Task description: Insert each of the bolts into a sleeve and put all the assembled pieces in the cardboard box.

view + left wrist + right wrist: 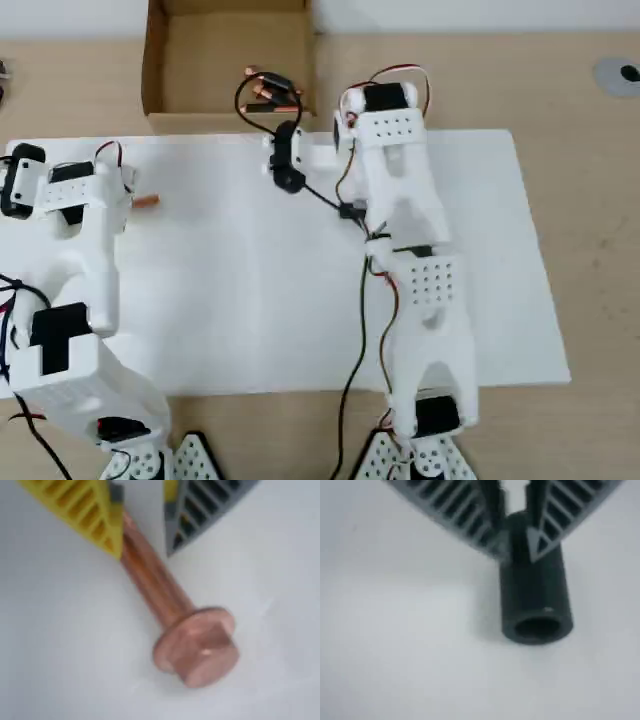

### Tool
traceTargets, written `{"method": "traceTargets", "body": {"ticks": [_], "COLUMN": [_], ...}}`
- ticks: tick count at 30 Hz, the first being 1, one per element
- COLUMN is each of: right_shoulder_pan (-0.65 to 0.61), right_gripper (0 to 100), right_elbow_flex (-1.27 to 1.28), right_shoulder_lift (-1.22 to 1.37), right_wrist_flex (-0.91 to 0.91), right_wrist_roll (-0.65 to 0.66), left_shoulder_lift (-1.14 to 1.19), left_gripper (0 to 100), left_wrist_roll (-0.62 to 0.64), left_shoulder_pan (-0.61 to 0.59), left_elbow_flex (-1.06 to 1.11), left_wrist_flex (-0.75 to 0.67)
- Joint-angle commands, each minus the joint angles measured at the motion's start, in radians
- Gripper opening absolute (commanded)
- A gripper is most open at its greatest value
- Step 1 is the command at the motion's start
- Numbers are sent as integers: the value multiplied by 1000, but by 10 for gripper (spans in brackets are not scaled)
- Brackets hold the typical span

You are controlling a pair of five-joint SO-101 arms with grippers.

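My left gripper is open over the shaft of a copper bolt, whose hex head sticks out past the yellow and grey fingers, on the white mat. In the high view this gripper and the bolt are at the mat's far left. My right gripper is over a black sleeve, whose open bore faces the camera. In the high view the right gripper is over the sleeve near the mat's far edge, just in front of the cardboard box.
Several copper-and-black assembled pieces lie in the box's near right corner. The white mat covers the table's middle between the arms. Black and red cables run from the right gripper back along its arm.
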Motion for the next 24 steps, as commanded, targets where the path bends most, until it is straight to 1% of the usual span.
{"method": "traceTargets", "body": {"ticks": [1, 3, 7, 15, 22, 24], "right_shoulder_pan": [19, 19, 19, 15, 13, 16], "right_gripper": [184, 212, 210, 210, 210, 210], "right_elbow_flex": [10, 24, 56, 140, 314, 349], "right_shoulder_lift": [-12, -12, -12, -41, -159, -165], "right_wrist_flex": [15, 15, 15, 15, 14, -15], "right_wrist_roll": [-12, -12, -18, -25, -25, -25], "left_shoulder_lift": [-8, -8, -8, -8, -8, -8], "left_gripper": [71, 71, 71, 71, 71, 71], "left_wrist_roll": [-11, -11, -11, -11, -11, -11], "left_shoulder_pan": [6, 6, 6, 6, 6, 6], "left_elbow_flex": [-41, -41, -49, -51, -51, -51], "left_wrist_flex": [6, 8, 35, 34, 34, 34]}}
